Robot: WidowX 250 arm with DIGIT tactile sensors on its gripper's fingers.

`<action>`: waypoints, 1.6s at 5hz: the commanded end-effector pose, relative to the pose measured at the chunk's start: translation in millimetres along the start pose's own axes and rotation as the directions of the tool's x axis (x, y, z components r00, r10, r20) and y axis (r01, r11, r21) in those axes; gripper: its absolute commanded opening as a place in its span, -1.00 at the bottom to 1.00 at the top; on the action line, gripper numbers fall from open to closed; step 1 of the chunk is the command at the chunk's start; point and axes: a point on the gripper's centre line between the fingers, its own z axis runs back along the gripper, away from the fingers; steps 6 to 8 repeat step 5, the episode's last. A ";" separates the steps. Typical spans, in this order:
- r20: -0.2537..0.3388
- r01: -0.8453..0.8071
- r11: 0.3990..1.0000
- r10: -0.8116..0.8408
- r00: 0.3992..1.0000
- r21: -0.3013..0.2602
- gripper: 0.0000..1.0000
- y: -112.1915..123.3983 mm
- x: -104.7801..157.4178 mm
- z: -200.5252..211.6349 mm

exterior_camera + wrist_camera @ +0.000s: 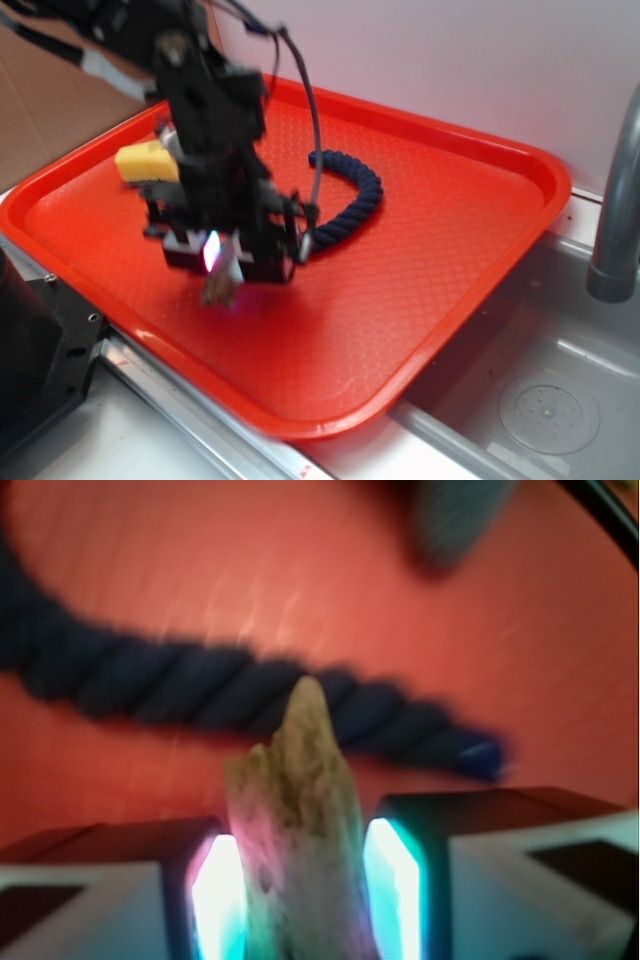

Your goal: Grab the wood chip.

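Chip (298,820): rough tan-brown wood, grain showing, pointed jagged tip. In the wrist view it stands between the two lit fingers (215,900), tip pointing away toward the rope (200,685). Jaws pinch the chip from both sides; pads look to be against its flanks, though blur hides the exact contact line.

Exterior view: chip (219,288) hangs out below the gripper (222,262), over the near-left part of the tray (420,250). Cannot tell whether its lower end touches the tray floor or is just clear of it.

Handling, as a judgement: light, stiff, dry. Rough faces should give good friction, so slipping seems unlikely. Thin jagged ends could splinter if squeezed hard. The hold appears to sit on the broader lower body, which is the better place; the narrow tip would be weaker and apt to pivot.

Surroundings: dark rope lies curled on the tray beyond the gripper, near but apart from the chip. Yellow sponge (147,161) sits at the far-left rim, partly behind the arm. Tray has a raised lip all round. Sink (550,400) and faucet (615,200) to the right.

Room: open tray floor to the right and near side; straight up looks freest. The cable (315,130) loops close to the rope.
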 end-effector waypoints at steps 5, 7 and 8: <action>-0.017 0.127 0.971 -0.133 0.991 -0.201 -1.00 41.8 94.0 120.3; -0.017 0.127 0.971 -0.133 0.991 -0.201 -1.00 41.8 94.0 120.3; -0.017 0.127 0.971 -0.133 0.991 -0.201 -1.00 41.8 94.0 120.3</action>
